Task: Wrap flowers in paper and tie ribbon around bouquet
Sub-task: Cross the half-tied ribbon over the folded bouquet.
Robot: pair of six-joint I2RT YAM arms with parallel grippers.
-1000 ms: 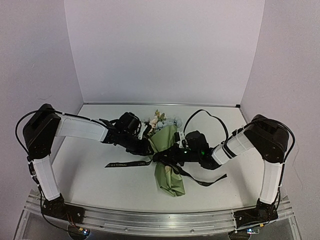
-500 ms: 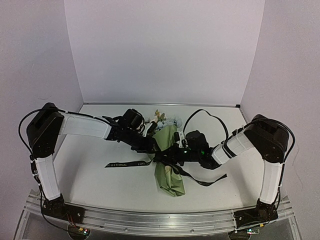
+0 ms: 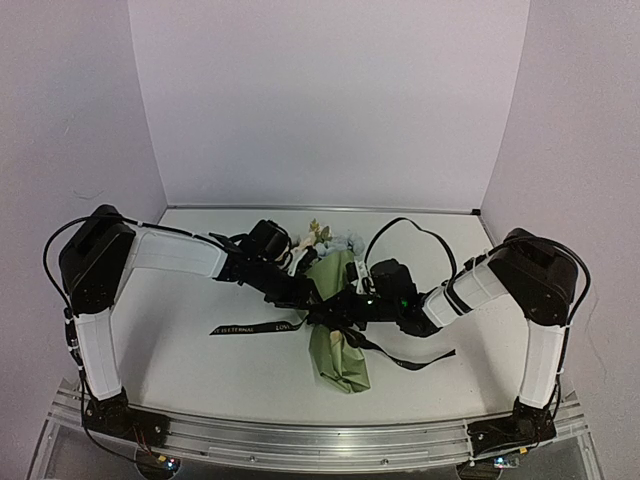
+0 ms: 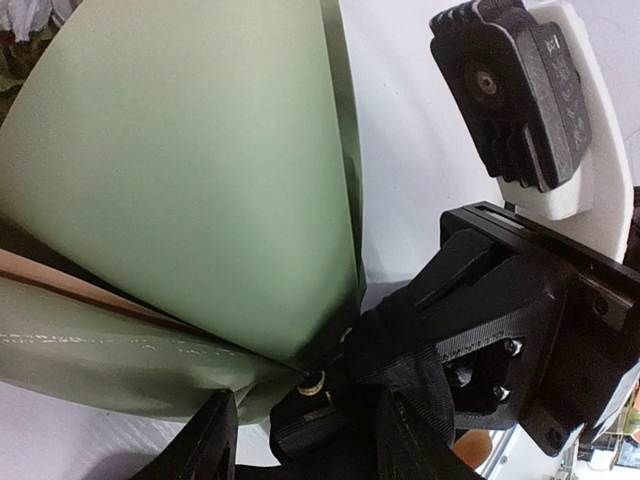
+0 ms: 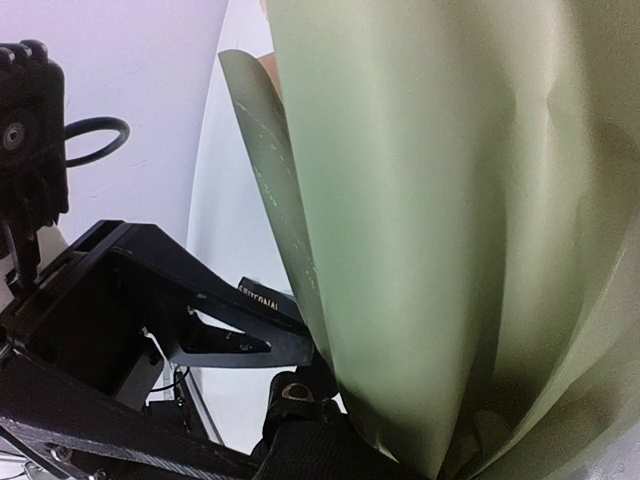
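Observation:
The bouquet lies in the middle of the table, an olive-green paper cone with the flowers showing at its far end. The black ribbon crosses the cone's middle, one tail out to the left and the other to the right. My left gripper is at the cone's left flank, its fingers standing apart and open. Between them sits the tip of my right gripper, shut on the ribbon. The right gripper presses against the paper; the lettered ribbon passes behind it.
Pale walls close the table in at the back and both sides. A black cable loop arches over the right arm to the right of the bouquet. A metal rail runs along the near edge, carrying both arm bases.
My left gripper's fingers have spread wider, and the left arm has edged a little right toward the bouquet. The right gripper has held its place, shut.

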